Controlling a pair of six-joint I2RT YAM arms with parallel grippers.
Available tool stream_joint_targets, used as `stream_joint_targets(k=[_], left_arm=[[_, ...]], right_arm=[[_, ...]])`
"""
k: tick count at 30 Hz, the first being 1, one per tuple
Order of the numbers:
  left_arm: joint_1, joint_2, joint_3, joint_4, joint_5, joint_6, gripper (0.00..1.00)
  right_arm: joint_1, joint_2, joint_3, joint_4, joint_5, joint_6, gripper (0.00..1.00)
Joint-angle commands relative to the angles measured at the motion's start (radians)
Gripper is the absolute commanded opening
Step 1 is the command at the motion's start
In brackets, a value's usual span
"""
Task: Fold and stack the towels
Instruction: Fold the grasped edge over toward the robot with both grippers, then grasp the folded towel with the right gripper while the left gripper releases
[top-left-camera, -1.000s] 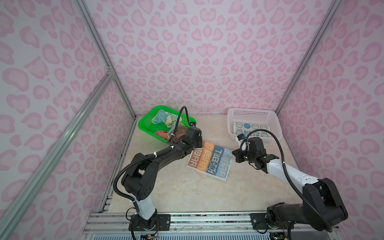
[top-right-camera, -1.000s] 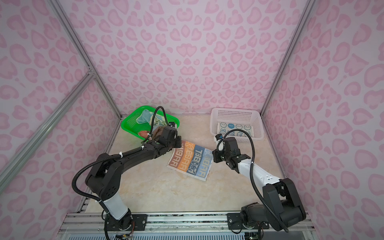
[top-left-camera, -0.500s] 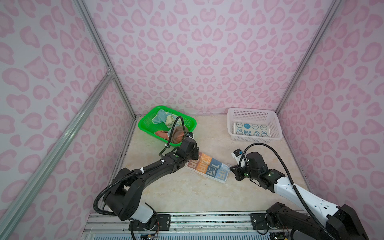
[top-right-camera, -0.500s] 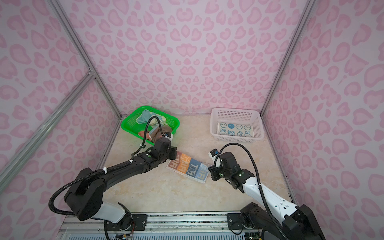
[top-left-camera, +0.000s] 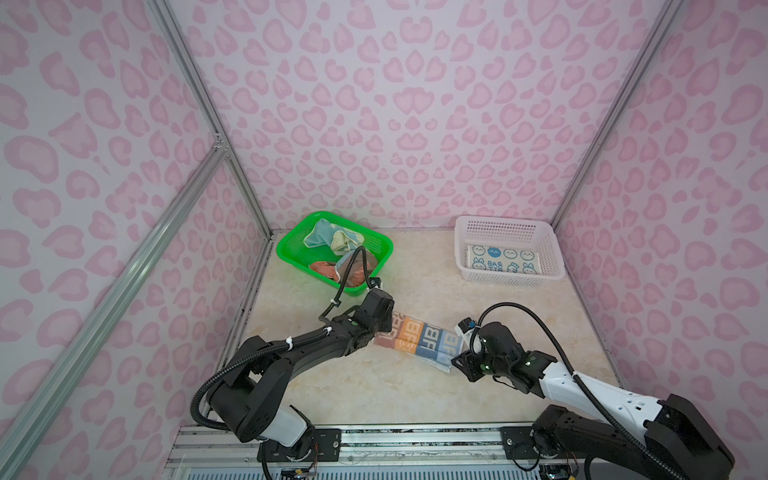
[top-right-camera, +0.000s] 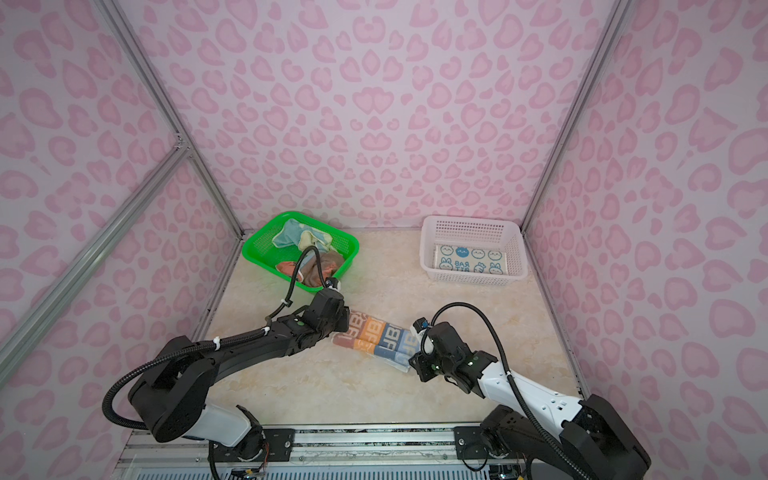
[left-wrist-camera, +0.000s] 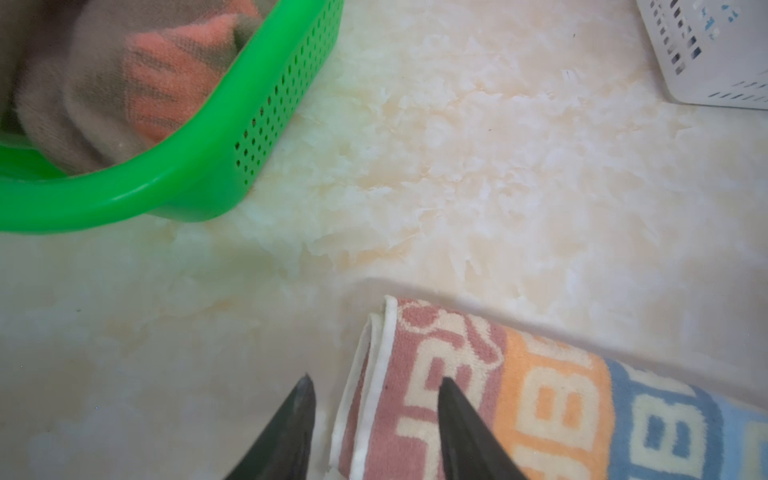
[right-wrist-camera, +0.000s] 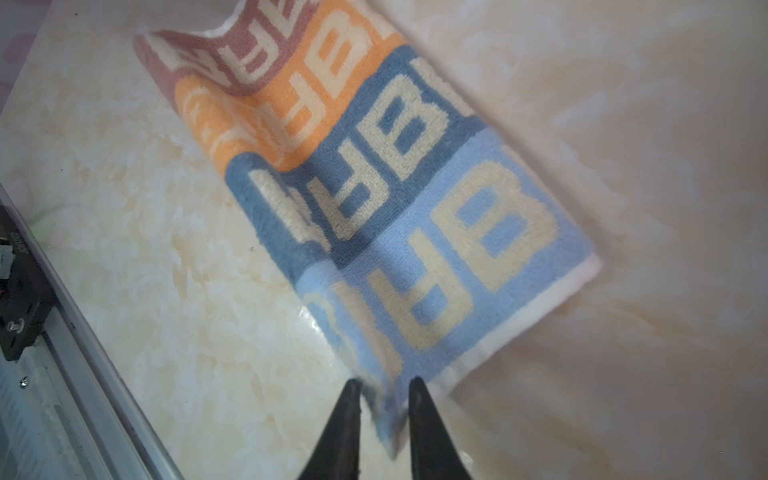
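The towel with multicolour lettered blocks lies folded in a narrow strip on the table's middle. My left gripper is open at the strip's pink end, one finger over the cloth, the other over bare table. My right gripper is at the light-blue end, its jaws parted, with a blurred loose corner between them. A cream towel with blue rabbits lies flat in the white basket. An orange-brown towel and a pale yellow and teal one lie crumpled in the green basket.
The green basket stands at the back left, close behind my left wrist. The white basket stands at the back right. Pink patterned walls close three sides, and a metal rail runs along the front edge.
Both grippers drew the lettered towel's edge toward the front, folding it into a narrow strip. Both jaws, shut on the cloth before, have now parted.
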Motion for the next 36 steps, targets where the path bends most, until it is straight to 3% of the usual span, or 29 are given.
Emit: stream_joint_targets(k=[1, 7, 11, 16, 19, 28, 36], left_arm=[[-0.001, -0.045, -0.004, 0.011, -0.053, 0.003, 0.55], [-0.007, -0.100, 0.030, -0.018, -0.025, 0.013, 0.57], [-0.034, -0.085, 0.065, -0.021, 0.026, 0.013, 0.58], [-0.069, -0.005, 0.099, -0.019, 0.084, 0.013, 0.58], [-0.071, 0.045, 0.092, -0.006, 0.104, -0.019, 0.58], [-0.071, 0.083, 0.023, 0.050, 0.172, -0.093, 0.57], [-0.069, 0.140, -0.015, 0.108, 0.158, -0.106, 0.56]], right_arm=[[0.001, -0.047, 0.012, -0.055, -0.021, 0.012, 0.34], [0.001, -0.165, 0.012, -0.027, 0.055, 0.056, 0.43], [0.000, -0.132, 0.012, 0.002, 0.092, 0.137, 0.43], [-0.013, -0.071, -0.053, 0.081, 0.137, 0.293, 0.60], [-0.031, -0.028, -0.101, 0.185, 0.112, 0.372, 0.63], [-0.032, 0.116, -0.098, 0.296, 0.107, 0.404, 0.64], [-0.028, 0.330, -0.072, 0.457, 0.072, 0.418, 0.52]])
